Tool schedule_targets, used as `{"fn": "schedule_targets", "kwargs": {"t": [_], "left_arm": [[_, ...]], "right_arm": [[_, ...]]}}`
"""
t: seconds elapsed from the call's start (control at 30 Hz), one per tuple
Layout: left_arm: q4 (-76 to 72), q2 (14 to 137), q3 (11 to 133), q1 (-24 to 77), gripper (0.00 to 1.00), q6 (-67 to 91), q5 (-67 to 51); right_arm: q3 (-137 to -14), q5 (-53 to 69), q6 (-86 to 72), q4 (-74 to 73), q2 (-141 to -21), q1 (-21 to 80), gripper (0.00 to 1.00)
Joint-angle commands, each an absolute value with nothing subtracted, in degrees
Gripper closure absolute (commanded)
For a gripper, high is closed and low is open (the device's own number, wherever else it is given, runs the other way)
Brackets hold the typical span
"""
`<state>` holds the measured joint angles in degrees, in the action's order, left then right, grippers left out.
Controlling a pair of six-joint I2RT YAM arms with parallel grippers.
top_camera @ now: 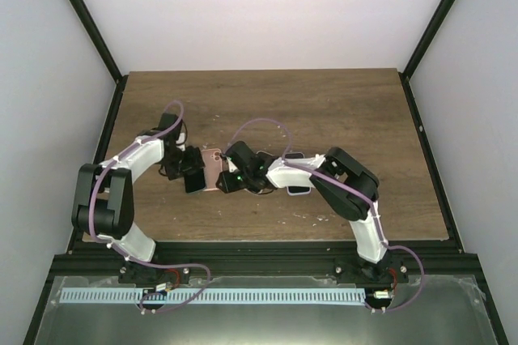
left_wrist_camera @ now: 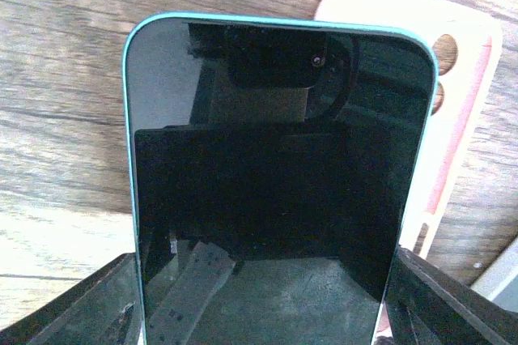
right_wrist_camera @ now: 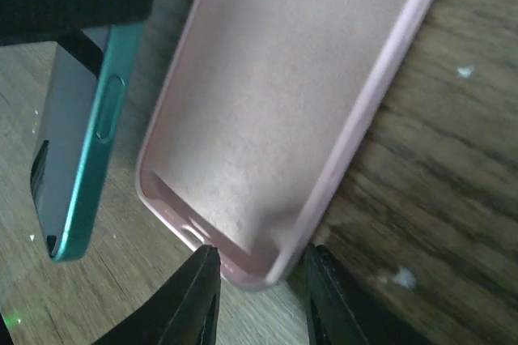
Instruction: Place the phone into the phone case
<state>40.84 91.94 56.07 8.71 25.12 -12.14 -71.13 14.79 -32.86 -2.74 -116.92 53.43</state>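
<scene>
Aligning is judged to be the step in hand: the phone [left_wrist_camera: 279, 183] is clamped by its long edges in the left claw [left_wrist_camera: 267, 303]. The pink phone case [right_wrist_camera: 275, 102] lies open side up on the table [right_wrist_camera: 437, 167] at the phone's 3 o'clock, one end corner between the parted fingers of the right claw [right_wrist_camera: 261, 280]. Next, the phone must be swung over the cavity, squared and pressed in. The phone's lower end is cut off, and contact with the case cannot be told.
</scene>
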Motion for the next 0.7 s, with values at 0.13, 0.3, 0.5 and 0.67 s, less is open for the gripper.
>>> {"fn": "schedule_targets", "kwargs": {"t": [0.13, 0.3, 0.5, 0.67], "left_arm": [[38.23, 91.20, 58.67, 11.51, 0.37, 27.64, -15.24], [38.80, 94.18, 61.51, 13.66, 0.38, 27.23, -13.44], [38.64, 97.24, 63.77, 15.74, 0.37, 26.73, -12.91], [38.22, 99.52, 64.44, 15.93, 0.37, 26.75, -12.37]], "right_arm": [[-62.89, 7.21, -35.22, 2.11, -107.68, 53.27, 0.63], [-58.88, 3.86, -36.84, 3.71, -104.27, 52.29, 0.51], [-57.88, 3.11, -37.34, 3.16, -103.75, 51.68, 0.31], [-57.64, 2.85, -37.70, 3.00, -103.69, 51.40, 0.24]]}}
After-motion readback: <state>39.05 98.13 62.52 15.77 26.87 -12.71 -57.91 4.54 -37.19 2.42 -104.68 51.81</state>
